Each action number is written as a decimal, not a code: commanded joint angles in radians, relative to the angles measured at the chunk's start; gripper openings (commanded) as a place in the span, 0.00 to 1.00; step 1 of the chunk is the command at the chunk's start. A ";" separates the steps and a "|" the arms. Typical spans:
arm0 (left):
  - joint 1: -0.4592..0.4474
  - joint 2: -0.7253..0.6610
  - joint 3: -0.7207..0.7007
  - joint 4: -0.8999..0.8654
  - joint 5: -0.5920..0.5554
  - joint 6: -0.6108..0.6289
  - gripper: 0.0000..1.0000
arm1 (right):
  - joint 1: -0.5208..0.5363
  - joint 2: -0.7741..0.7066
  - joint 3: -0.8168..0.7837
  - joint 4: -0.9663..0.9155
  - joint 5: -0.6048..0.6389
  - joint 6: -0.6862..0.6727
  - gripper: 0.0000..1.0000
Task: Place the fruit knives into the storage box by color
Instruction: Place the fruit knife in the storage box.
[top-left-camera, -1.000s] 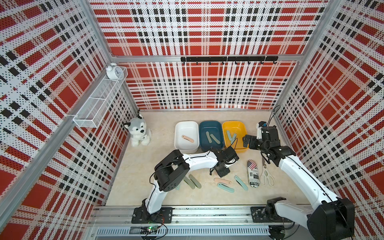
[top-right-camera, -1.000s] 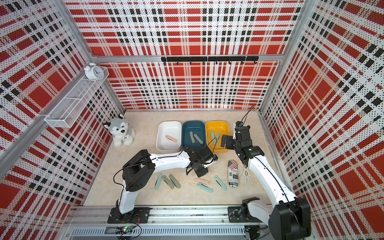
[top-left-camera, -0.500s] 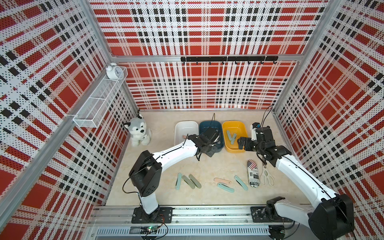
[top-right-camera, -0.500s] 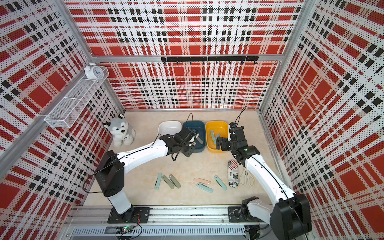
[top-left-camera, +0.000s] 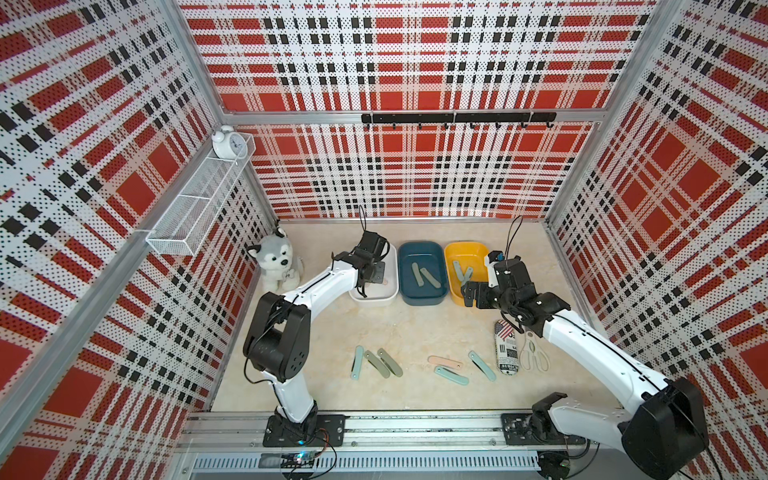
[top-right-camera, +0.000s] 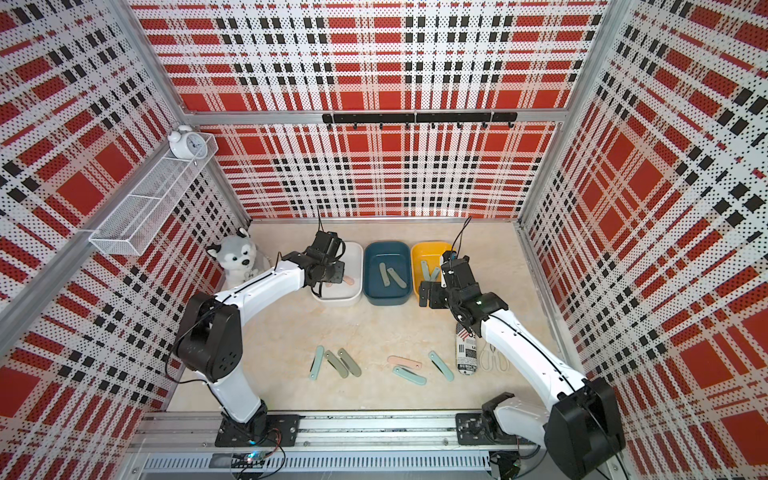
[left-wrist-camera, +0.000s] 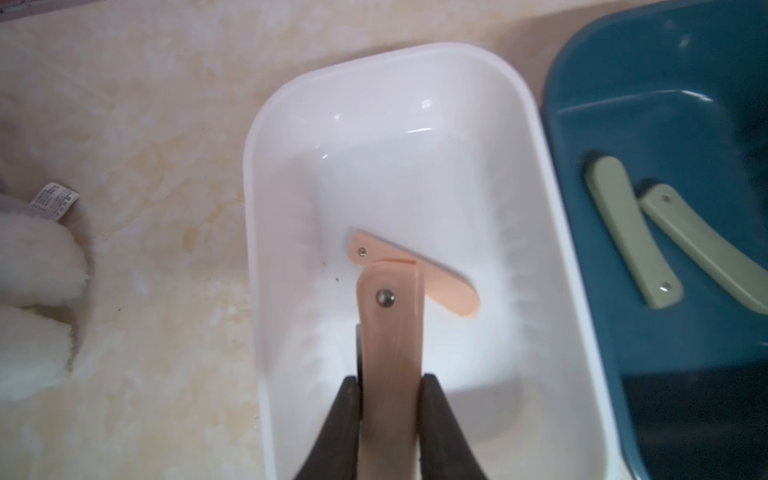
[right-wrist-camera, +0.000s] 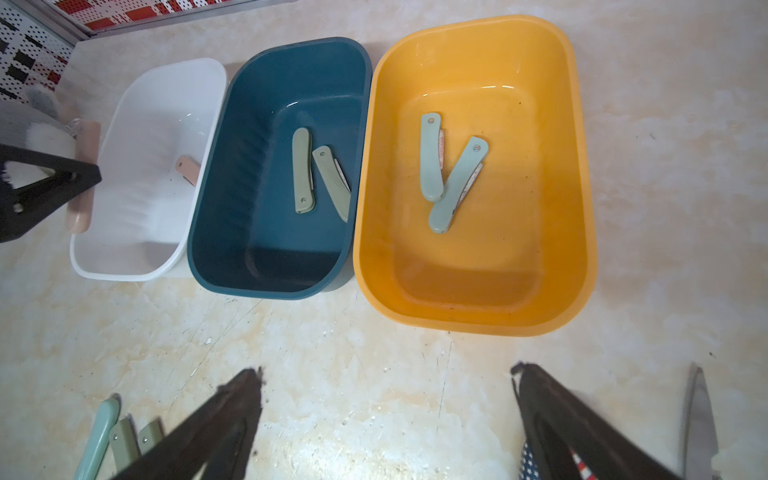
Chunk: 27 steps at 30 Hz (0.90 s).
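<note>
The left gripper (left-wrist-camera: 390, 384) is clamped on a pink knife (left-wrist-camera: 390, 332), its fingers (left-wrist-camera: 440, 415) pressing the handle's two long edges. In both top views this gripper (top-left-camera: 372, 276) (top-right-camera: 332, 274) sits just left of frame centre, over the white box (top-left-camera: 374, 300). The held knife hangs above the box floor, its free end over a second pink knife (left-wrist-camera: 440, 286) lying flat inside. Whether the two touch I cannot tell.

The three boxes stand rim to rim in a row across mid-frame. Right of the white one is the blue box (top-left-camera: 422, 300), holding two green knives (right-wrist-camera: 302, 170) side by side. Next is the yellow box (top-left-camera: 465, 251), holding two teal knives (right-wrist-camera: 432, 158) that overlap in a V.

The right gripper (right-wrist-camera: 384, 374) is spread wide and holds nothing. In a top view it (top-left-camera: 473, 294) hovers right of centre, over the table (top-left-camera: 415, 328) just in front of the yellow box.

Six knives lie loose at lower centre. To the left are a teal one (top-left-camera: 356, 363) and a green pair (top-left-camera: 376, 363). To the right are a pink one (top-left-camera: 445, 361) and a teal pair (top-left-camera: 451, 375). Just right of these lie the pouch (top-left-camera: 508, 353) and scissors (top-left-camera: 534, 357), beside the right arm. A plush dog (top-left-camera: 276, 262) sits left of the white box.
</note>
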 joint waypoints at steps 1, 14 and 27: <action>0.020 0.087 0.050 0.037 -0.004 -0.018 0.23 | 0.027 0.014 -0.020 0.013 0.002 0.023 1.00; 0.030 0.239 0.130 0.037 0.016 -0.035 0.32 | 0.094 0.017 -0.049 -0.015 0.002 0.019 1.00; -0.005 0.141 0.123 0.031 0.049 -0.056 0.61 | 0.307 -0.015 -0.100 -0.221 0.058 0.047 1.00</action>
